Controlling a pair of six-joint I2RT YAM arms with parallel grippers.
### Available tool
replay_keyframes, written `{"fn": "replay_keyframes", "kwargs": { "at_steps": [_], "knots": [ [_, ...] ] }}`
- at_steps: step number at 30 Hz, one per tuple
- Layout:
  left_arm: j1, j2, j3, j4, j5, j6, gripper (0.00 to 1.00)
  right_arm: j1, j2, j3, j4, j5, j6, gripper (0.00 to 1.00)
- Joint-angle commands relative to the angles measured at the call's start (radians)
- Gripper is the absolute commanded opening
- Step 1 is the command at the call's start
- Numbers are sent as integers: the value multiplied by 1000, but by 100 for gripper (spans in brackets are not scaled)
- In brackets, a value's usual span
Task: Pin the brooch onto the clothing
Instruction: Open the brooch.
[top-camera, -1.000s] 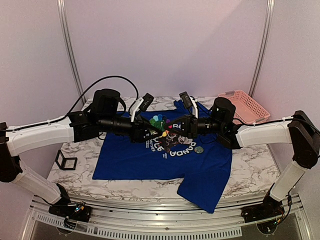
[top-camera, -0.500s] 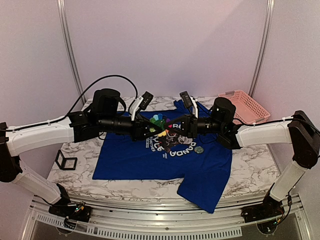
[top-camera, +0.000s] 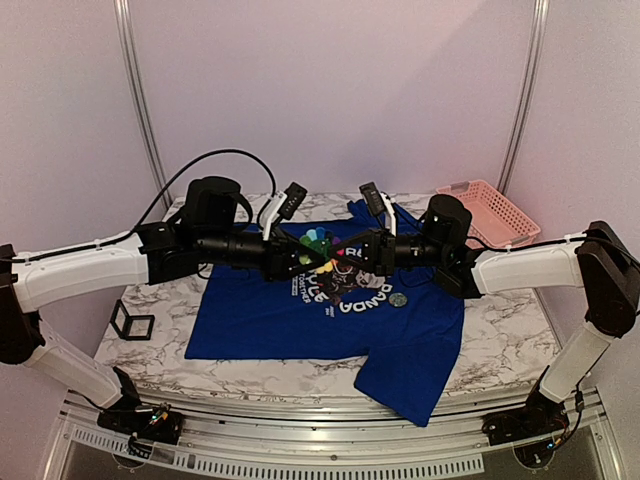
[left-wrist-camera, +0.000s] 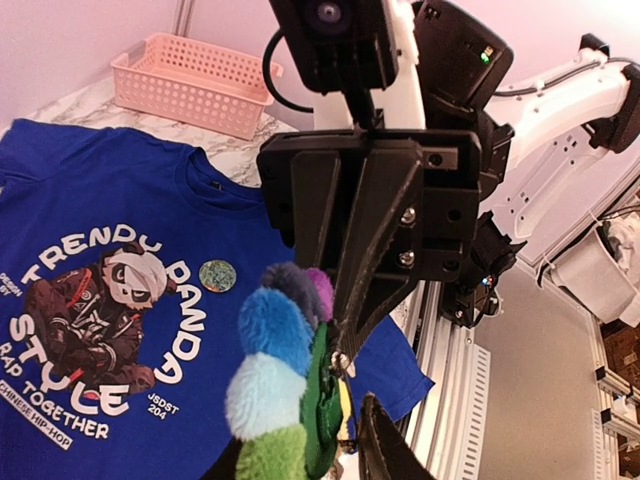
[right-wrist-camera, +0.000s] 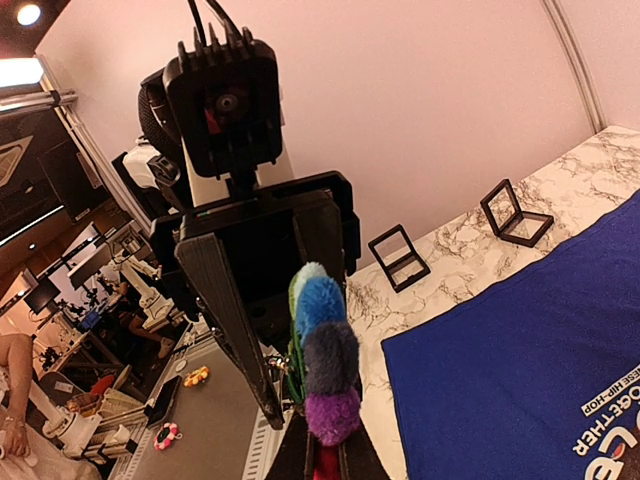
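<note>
The brooch (top-camera: 318, 243), a fluffy flower with multicoloured petals, hangs in the air between my two grippers above the chest print of the royal-blue T-shirt (top-camera: 260, 320). My right gripper (top-camera: 345, 262) is shut on it: in the right wrist view its fingertips (right-wrist-camera: 322, 462) clamp the red petal under the brooch (right-wrist-camera: 325, 330). My left gripper (top-camera: 303, 260) is open, its jaws standing either side of the brooch (left-wrist-camera: 270, 340), with one finger (left-wrist-camera: 385, 440) a small gap from the green backing. The shirt (left-wrist-camera: 100, 190) lies flat on the table.
A round grey disc (top-camera: 398, 299) lies on the shirt right of the print. A pink lattice basket (top-camera: 490, 212) stands at the back right. A small black open-frame cube (top-camera: 131, 322) sits on the marble at the left; two such frames (right-wrist-camera: 400, 258) show in the right wrist view.
My left gripper has edged to the right, closer around the brooch. The brooch and my right gripper have stayed in place.
</note>
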Motion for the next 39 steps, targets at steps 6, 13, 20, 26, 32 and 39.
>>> {"fn": "replay_keyframes", "kwargs": {
  "at_steps": [6,13,20,26,32,39],
  "knots": [
    [-21,15,42,46,30,-5,33,-4,22,-20,-6,8,5,0],
    [-20,13,45,15,27,15,23,-5,14,-25,-6,14,-1,0],
    [-20,8,44,17,40,20,13,-4,8,-27,-8,10,-4,0],
    [-20,10,41,36,56,15,3,-5,15,-29,8,0,3,0],
    [-20,4,36,43,62,8,0,-5,11,-37,11,-2,0,0],
    [-19,5,44,16,38,10,2,4,5,-42,11,2,-17,0]
  ]
}}
